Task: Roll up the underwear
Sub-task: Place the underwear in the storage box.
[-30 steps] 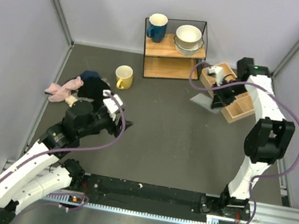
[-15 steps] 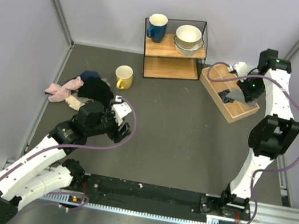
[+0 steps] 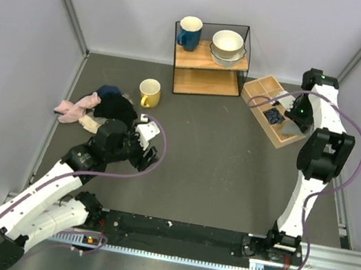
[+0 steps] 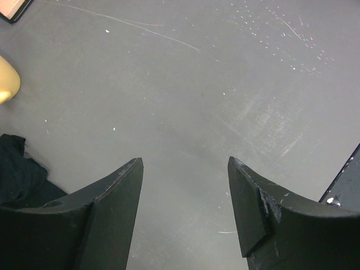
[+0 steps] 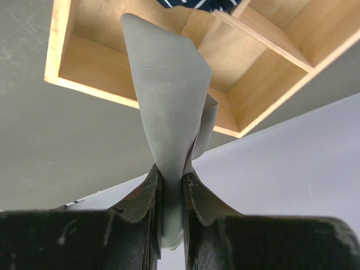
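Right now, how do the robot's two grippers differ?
The left gripper stands open and empty, while the right gripper is shut on the grey underwear. The left gripper points at the grey table, and the right gripper is near the wooden tray. Both have two dark fingers.

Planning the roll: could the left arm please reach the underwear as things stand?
Probably not: the underwear is pinched in the right end effector over the wooden tray, far across from the left end effector.
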Action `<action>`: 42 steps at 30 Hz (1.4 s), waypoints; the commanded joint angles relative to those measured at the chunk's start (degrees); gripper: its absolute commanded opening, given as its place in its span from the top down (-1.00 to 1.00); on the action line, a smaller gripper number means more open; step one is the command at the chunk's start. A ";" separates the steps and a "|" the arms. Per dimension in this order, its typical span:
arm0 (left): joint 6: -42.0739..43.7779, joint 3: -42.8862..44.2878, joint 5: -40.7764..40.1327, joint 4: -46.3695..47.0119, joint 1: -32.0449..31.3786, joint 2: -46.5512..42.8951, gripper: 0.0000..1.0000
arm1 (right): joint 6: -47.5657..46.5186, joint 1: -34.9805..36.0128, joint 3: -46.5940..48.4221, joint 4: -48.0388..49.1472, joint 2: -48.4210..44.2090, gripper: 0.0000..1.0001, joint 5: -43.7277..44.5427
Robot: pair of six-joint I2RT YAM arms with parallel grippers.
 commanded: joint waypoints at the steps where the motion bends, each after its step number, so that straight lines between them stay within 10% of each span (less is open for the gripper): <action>1: 0.95 -0.04 1.06 0.80 0.67 0.68 -0.34 | -1.99 1.08 -0.23 0.31 1.83 0.92 2.09; 25: 1.12 -0.13 1.41 0.80 1.47 1.56 -0.32 | 11.63 1.70 3.90 7.86 12.91 0.86 -21.20; 42: 1.12 0.13 2.02 0.80 1.55 1.30 -0.30 | 9.17 1.09 1.60 8.05 0.71 -0.22 -16.19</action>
